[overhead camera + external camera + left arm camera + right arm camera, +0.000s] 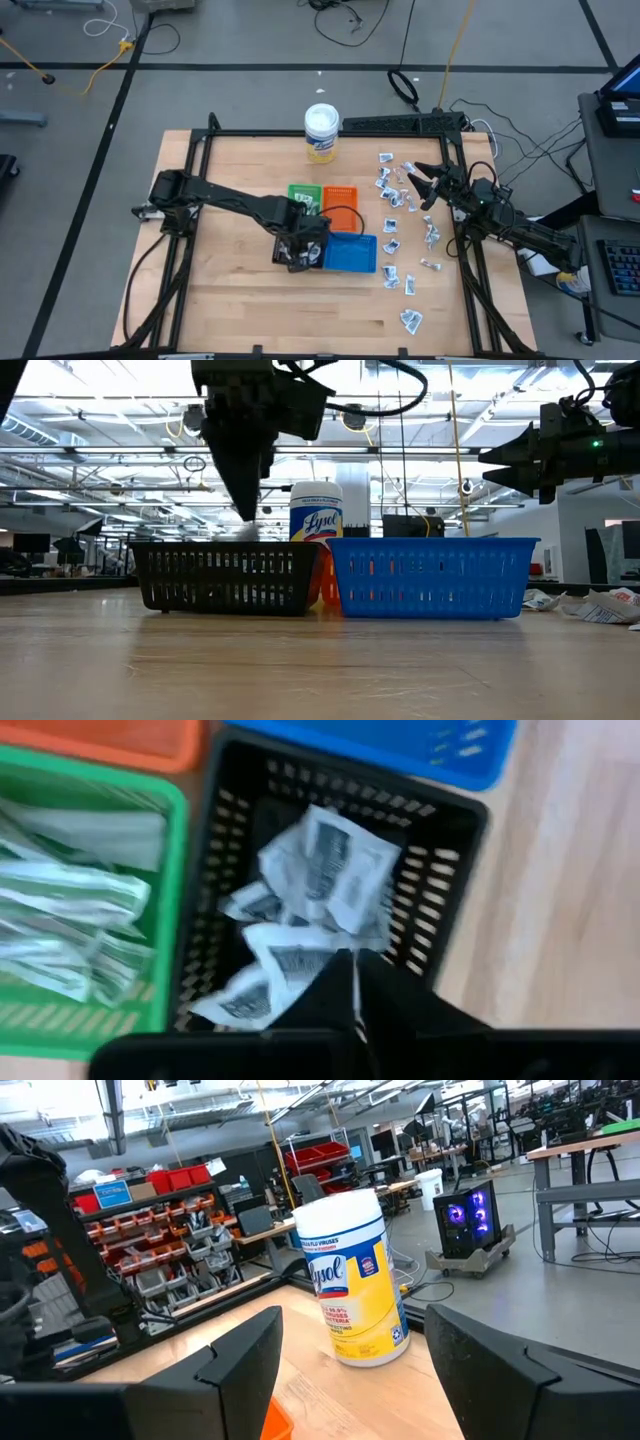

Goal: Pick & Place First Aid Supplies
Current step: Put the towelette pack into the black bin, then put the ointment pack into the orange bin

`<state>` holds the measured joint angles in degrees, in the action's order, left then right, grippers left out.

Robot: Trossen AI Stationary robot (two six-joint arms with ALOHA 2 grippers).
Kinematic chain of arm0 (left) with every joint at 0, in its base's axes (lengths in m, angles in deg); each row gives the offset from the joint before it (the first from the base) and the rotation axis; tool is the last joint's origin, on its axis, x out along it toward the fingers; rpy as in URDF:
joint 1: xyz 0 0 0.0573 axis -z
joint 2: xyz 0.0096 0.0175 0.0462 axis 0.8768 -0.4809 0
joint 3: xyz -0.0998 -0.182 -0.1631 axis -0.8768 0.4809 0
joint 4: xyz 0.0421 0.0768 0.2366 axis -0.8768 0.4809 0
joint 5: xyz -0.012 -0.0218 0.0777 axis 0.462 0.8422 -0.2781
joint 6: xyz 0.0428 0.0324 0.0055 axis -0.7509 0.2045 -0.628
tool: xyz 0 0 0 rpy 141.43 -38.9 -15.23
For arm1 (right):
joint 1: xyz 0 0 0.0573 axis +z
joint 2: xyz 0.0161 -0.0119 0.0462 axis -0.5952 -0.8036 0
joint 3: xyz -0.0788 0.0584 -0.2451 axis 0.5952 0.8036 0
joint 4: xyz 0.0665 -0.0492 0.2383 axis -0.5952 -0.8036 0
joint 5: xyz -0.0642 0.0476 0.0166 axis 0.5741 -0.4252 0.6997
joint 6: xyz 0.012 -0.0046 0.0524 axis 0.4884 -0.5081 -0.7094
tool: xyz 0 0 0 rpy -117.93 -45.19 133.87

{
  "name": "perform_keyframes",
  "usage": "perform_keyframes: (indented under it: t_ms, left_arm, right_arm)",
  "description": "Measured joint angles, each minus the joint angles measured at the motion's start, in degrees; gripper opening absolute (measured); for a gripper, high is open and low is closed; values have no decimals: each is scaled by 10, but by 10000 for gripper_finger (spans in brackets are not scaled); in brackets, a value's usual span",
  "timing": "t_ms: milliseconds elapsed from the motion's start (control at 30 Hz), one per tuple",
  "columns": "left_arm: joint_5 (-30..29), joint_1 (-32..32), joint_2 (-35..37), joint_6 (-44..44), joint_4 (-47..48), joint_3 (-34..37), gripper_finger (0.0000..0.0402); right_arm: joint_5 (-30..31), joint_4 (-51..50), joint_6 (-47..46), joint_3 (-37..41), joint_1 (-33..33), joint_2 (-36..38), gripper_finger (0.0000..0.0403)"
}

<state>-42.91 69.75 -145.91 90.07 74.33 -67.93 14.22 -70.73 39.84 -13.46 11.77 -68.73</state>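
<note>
Sorting under way on a pale wooden table [240, 290]. Left gripper [352, 982] poised directly above the black slatted plastic tray [450, 840], fingers pressed together or very nearly so, with a whitish packet still at their tips, just being let go. Below, several small flat white-grey packets with dark print [325, 870] lying loose in that tray. Alongside, a green plastic tray [172, 910] holding slim pale wrapped strips [70, 900], with an orange plastic tray [340, 196] and a blue slatted plastic tray [350, 252] bunched against it. Right gripper [420, 186] raised clear of the table at its right side, fingers spread wide and empty, aimed toward the white-lidded, yellow-labelled wipes tub [350, 1275] at the far edge. Many more white-grey packets scattered on the wood [400, 240] to the right of the trays, around and beneath the right arm.

Judged to be the close of a drop into the black tray, far from the end of the job. Next call: lifting the left arm away and bringing an opened gripper down flat over one loose packet, clear of its neighbours, since such thin items sit flush with the wood.
</note>
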Motion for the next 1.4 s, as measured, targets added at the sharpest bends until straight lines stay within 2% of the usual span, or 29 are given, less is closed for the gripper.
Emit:
perform_keyframes:
  t_ms: [133, 267, 433, 567, 633, 700, 833, 1000, 1167, 1400]
  left_arm:
    - [14, 0, 2, -29, 0, -1, 100]
    - [-43, -5, 36, -66, -20, 22, 202]
    - [-129, -26, 159, -84, -135, 139, 301]
    - [-223, -51, 281, -222, -260, 267, 348]
    - [-260, -62, 352, -264, -312, 328, 365]
    - [-279, -70, 427, -268, -345, 386, 378]
    - [-284, -97, 563, -297, -455, 495, 391]
    - [-283, -139, 693, -281, -557, 606, 392]
    - [-260, -194, 785, -281, -572, 681, 392]
    - [-224, -276, 881, -267, -567, 751, 392]
  right_arm:
    - [0, 0, 0, 0, 0, 0, 242]
    - [0, 0, 0, 0, 0, 0, 242]
    - [0, 0, 0, 0, 0, 0, 242]
    - [0, 0, 0, 0, 0, 0, 242]
    - [0, 0, 0, 0, 0, 0, 242]
    - [0, 0, 0, 0, 0, 0, 242]
    - [0, 0, 0, 0, 0, 0, 242]
    - [0, 0, 0, 0, 0, 0, 242]
    - [0, 0, 0, 0, 0, 0, 242]
    - [0, 0, 0, 0, 0, 0, 242]
